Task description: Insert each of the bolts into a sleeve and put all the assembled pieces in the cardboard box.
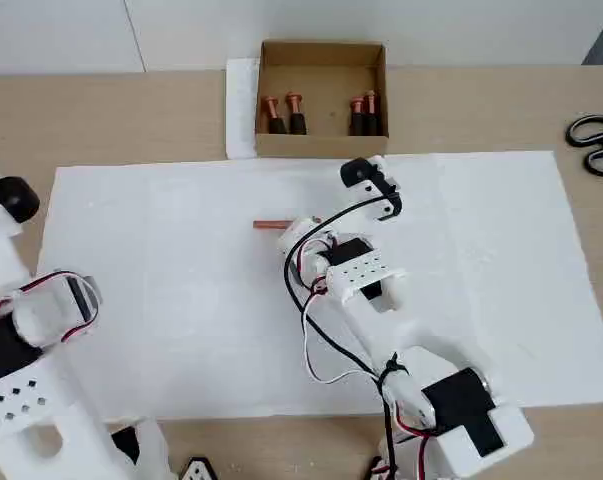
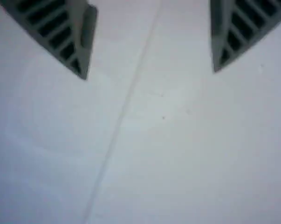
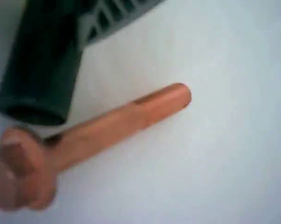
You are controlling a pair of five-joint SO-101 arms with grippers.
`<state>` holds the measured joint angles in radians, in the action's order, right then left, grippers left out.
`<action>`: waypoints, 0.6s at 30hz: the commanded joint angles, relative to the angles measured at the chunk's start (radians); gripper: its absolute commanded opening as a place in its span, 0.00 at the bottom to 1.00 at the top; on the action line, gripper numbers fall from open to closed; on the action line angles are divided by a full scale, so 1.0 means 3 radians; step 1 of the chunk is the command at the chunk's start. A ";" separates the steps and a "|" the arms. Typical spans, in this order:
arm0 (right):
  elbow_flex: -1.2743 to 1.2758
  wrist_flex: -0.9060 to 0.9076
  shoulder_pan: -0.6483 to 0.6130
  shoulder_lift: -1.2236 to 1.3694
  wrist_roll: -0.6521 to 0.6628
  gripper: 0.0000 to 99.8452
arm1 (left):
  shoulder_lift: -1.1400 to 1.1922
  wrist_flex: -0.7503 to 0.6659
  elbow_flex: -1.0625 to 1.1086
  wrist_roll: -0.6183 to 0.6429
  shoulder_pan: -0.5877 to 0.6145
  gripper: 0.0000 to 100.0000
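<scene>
Two pincers are recorded over a white sheet (image 1: 161, 300) spread on a wooden table (image 1: 101, 110). The right pincer (image 1: 303, 232) is pressed together on a dark sleeve (image 3: 37, 70); the sleeve is pinched against a ribbed finger (image 3: 117, 14) and is held tilted, lifted off the sheet. One copper bolt (image 3: 121, 119) is laid flat on the sheet directly beneath this pincer. Its shaft is crossed by the sleeve's lower end close to the head, with the plain tip lying further from the sleeve; whether the two touch cannot be told. The bolt is not yet seated in the sleeve. A cardboard box (image 1: 323, 48) is placed beyond the right pincer, well apart from it, just past the sheet's far edge. Four assembled pieces (image 1: 296, 112) are counted inside, grouped in two pairs, copper heads turned away from the pincer. The left pincer (image 2: 149, 71) is spread wide over bare sheet, with a faint crease (image 2: 126, 107) seen running under the gap. It is set well apart from the right pincer and the bolt. Scissors (image 1: 596, 140) are noted on the table, off the sheet, far out on the right pincer's side away from the left one.
</scene>
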<state>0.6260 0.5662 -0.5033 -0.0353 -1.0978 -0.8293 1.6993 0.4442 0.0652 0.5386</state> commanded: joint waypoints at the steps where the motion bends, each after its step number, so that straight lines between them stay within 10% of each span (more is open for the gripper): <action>1: -0.0199 -0.0028 -0.0018 -0.0013 0.0031 0.17 | -0.0051 -0.0041 0.0003 -0.0015 0.0005 0.17; 18: -0.0235 -0.0396 -0.0018 0.0330 0.0051 0.17 | -0.0051 -0.0041 0.0003 -0.0015 0.0005 0.17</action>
<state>0.6030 0.4818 -0.5079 0.0399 -1.0917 -0.8293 1.6993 0.4442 0.0637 0.5386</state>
